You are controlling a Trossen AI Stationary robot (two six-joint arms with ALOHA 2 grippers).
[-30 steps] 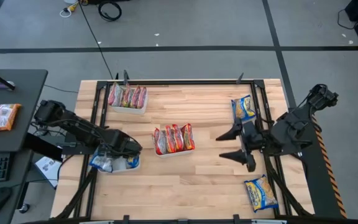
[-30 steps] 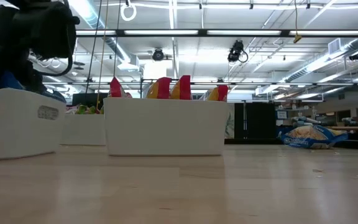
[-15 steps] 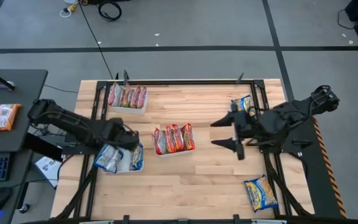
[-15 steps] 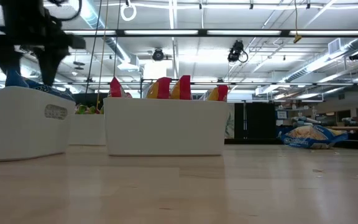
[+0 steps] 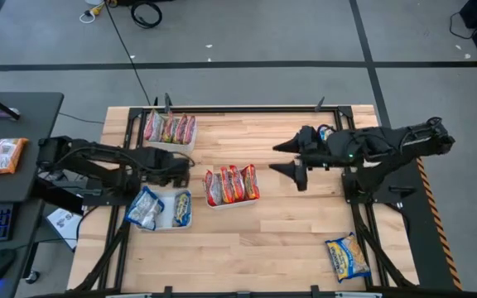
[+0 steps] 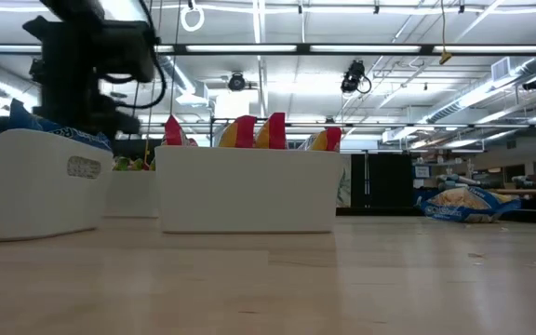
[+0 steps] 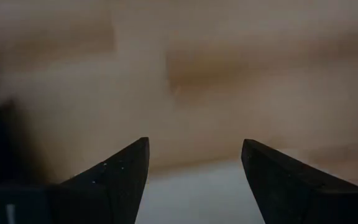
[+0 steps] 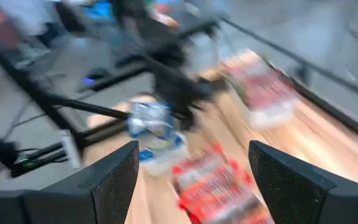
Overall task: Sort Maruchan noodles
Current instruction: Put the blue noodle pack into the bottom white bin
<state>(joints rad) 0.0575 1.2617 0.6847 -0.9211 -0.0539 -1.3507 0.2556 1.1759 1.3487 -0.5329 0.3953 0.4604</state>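
Three white trays hold Maruchan noodles. The far-left tray (image 5: 170, 131) and the centre tray (image 5: 232, 184) carry red-orange packets standing on edge. The near-left tray (image 5: 160, 209) carries blue-and-yellow packets. One blue-and-yellow packet (image 5: 348, 255) lies flat near the table's near right corner. Another (image 5: 325, 132) lies under my right arm, mostly hidden. My left gripper (image 5: 182, 165) hovers open and empty between the two left trays. My right gripper (image 5: 288, 161) is open and empty, right of the centre tray.
A black frame runs along the table's edges (image 5: 247, 108). A side desk (image 5: 7, 149) with more packets stands left of the table. Bare wood lies along the near edge (image 5: 247, 248) and between the centre tray and the far rail.
My left gripper has drawn back from over the near-left tray toward the far edge, leaving the blue-and-yellow packets uncovered in that tray. My right gripper has swung from right of centre toward the far edge and the left, with its arm now over the far blue-and-yellow packet.
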